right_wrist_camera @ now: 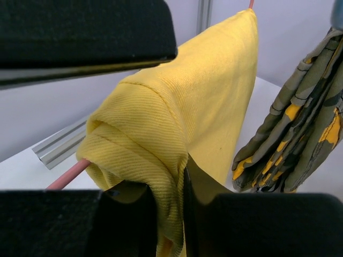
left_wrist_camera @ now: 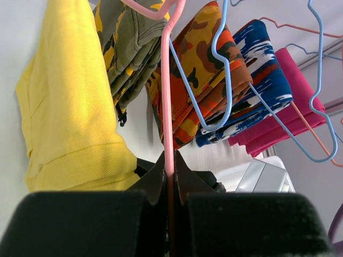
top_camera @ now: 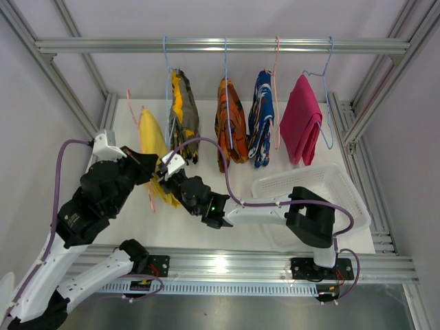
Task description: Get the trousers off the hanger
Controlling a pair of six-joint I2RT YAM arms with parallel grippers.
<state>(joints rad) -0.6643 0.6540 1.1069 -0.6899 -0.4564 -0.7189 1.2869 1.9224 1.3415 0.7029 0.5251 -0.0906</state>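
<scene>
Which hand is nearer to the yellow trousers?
Right. The right hand has a fold of the yellow trousers between its fingers; the left hand is clamped on the pink hanger just beside them, not on the cloth.

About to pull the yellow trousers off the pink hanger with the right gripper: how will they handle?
Likely floppy: the yellow trousers drape and bunch over the pink hanger, so they should sag once free. The ribbed weave looks grippy, so the right gripper probably won't slip. Probably light; the left gripper clamping the hanger should resist the drag.
</scene>
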